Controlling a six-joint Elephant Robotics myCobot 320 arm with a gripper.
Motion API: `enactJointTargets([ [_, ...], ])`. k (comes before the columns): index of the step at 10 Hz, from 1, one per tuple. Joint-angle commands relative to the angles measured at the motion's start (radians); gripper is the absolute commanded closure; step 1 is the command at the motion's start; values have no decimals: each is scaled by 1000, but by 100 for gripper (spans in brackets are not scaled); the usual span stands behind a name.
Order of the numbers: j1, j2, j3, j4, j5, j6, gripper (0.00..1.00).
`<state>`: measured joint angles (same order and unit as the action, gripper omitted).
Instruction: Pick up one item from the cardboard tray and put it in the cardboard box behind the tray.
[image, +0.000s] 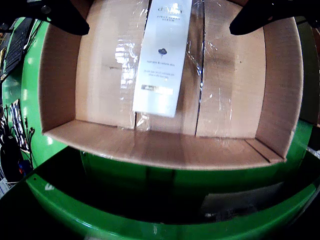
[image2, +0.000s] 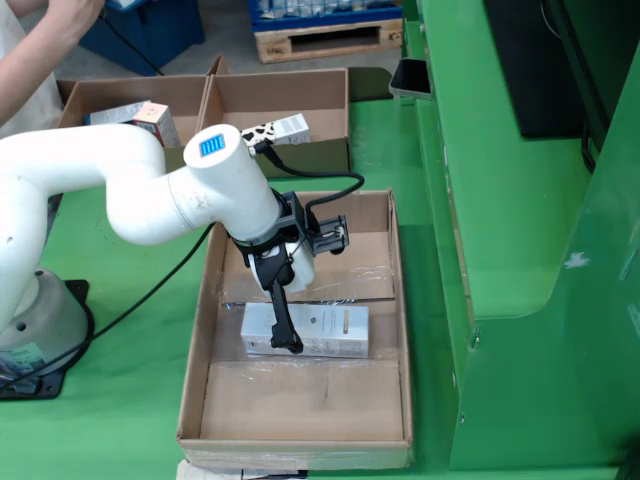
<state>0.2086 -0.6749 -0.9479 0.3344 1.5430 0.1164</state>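
Pincer (image2: 292, 335) open, fingers straddling white carton (image: 163, 55) flat on cardboard tray (image2: 210, 300) floor.

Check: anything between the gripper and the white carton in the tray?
Nothing visible. The carton lies alone on the tray floor. The gripper hangs open right over it; in the fixed view one finger overlaps the carton's left part, though contact can't be told.

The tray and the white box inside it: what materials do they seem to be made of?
The tray looks like plain brown corrugated cardboard, matte, with glossy clear tape along the floor seams, which shows as shiny wrinkles. The white box seems to be thin printed carton with a smooth, slightly satin finish, with sharp folded edges and small dark print; a coating cannot be confirmed.
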Motion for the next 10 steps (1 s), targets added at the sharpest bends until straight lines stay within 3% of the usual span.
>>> enactJointTargets([
  [1,1,4,45,9,-1,6,0],
  [10,1,-61,93,4,7,-4,0],
])
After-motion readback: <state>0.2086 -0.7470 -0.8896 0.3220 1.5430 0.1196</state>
